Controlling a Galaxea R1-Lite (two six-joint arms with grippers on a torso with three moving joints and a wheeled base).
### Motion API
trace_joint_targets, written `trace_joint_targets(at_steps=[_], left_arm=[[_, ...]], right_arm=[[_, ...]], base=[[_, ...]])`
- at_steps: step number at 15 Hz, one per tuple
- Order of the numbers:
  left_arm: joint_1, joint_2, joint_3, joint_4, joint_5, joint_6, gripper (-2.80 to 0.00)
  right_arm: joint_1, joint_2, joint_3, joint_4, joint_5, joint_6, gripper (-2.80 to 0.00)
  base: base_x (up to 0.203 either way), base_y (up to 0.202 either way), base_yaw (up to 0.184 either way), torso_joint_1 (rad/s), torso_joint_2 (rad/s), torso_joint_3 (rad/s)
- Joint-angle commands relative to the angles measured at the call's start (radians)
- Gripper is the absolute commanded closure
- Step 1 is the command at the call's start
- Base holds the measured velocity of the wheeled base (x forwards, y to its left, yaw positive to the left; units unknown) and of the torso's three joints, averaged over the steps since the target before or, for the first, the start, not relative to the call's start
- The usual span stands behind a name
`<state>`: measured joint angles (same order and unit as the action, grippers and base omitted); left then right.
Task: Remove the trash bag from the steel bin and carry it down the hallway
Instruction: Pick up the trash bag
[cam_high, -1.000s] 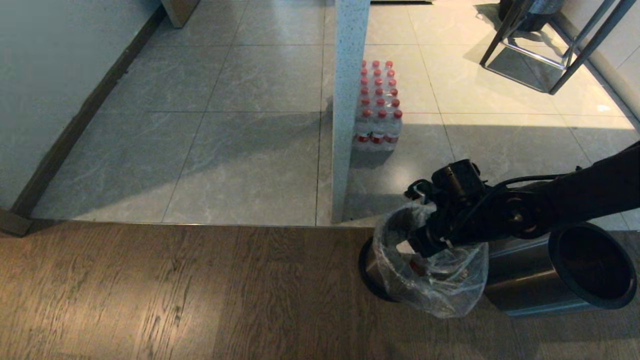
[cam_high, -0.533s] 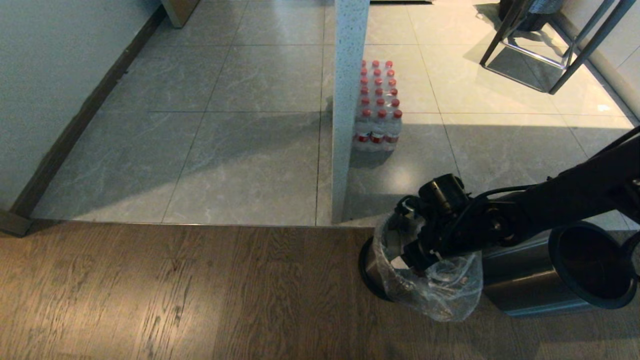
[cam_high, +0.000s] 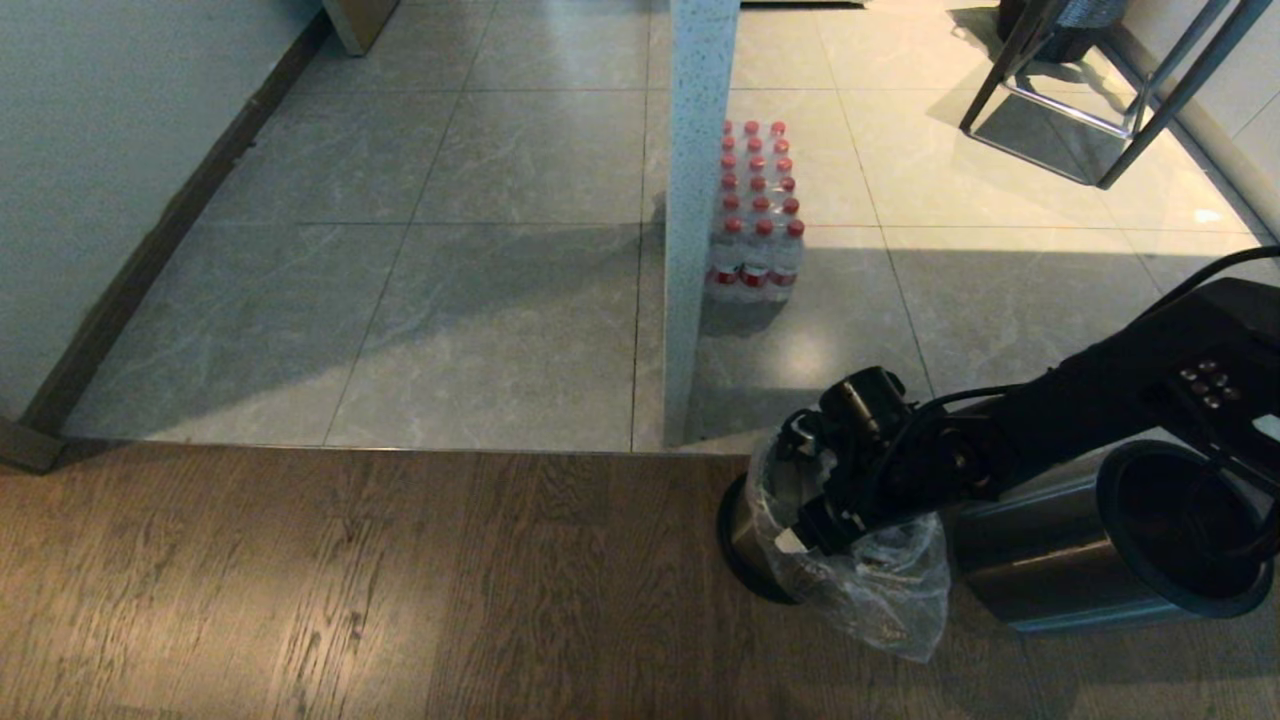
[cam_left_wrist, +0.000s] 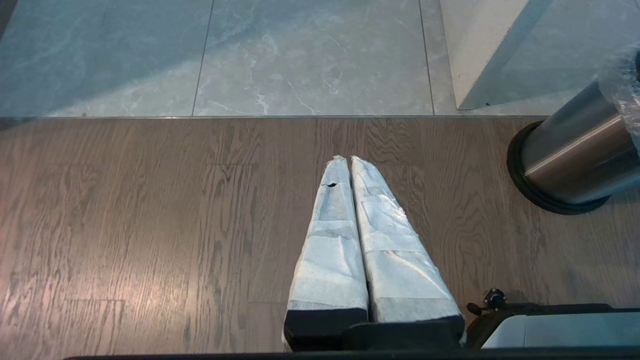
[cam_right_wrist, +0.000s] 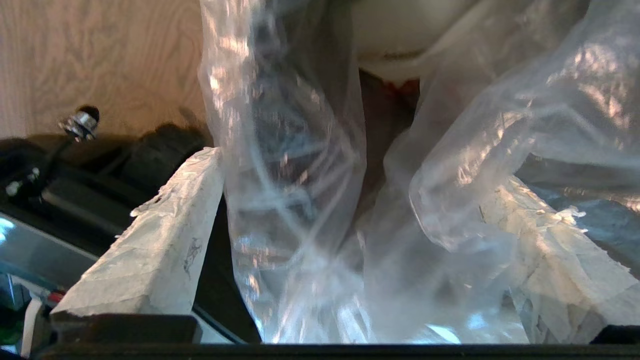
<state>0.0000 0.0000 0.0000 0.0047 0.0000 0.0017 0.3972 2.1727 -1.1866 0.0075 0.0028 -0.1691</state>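
left gripper (cam_left_wrist: 345, 160): pressed together, over wood floor (cam_high: 350, 580) | trash bag (cam_high: 880, 590): on steel bin (cam_high: 1050, 560), beside tile edge | right gripper (cam_right_wrist: 345, 200): spread wide, bag plastic between its fingers (cam_right_wrist: 165, 235) | second bin (cam_high: 1185, 530): upright, far right

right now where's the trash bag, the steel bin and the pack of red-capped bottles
trash bag (cam_high: 885, 585): head view, on its crinkled lower side.
steel bin (cam_left_wrist: 570, 155): left wrist view, on its brushed wall.
pack of red-capped bottles (cam_high: 757, 215): head view, on the caps at its middle.
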Motion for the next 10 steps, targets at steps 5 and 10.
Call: trace_joint_targets(at_steps=[5, 10], left_arm=[[0.0, 0.0, 0.0, 0.0, 0.0, 0.0, 0.0], [0.0, 0.0, 0.0, 0.0, 0.0, 0.0, 0.0]], right_arm=[[-0.02, 0.021, -0.003, -0.048, 0.002, 0.0, -0.25], [-0.024, 0.034, -0.01, -0.05, -0.009, -0.004, 0.0]], base=[[0.0, 0.0, 0.0, 0.0, 0.0, 0.0], [0.0, 0.0, 0.0, 0.0, 0.0, 0.0]])
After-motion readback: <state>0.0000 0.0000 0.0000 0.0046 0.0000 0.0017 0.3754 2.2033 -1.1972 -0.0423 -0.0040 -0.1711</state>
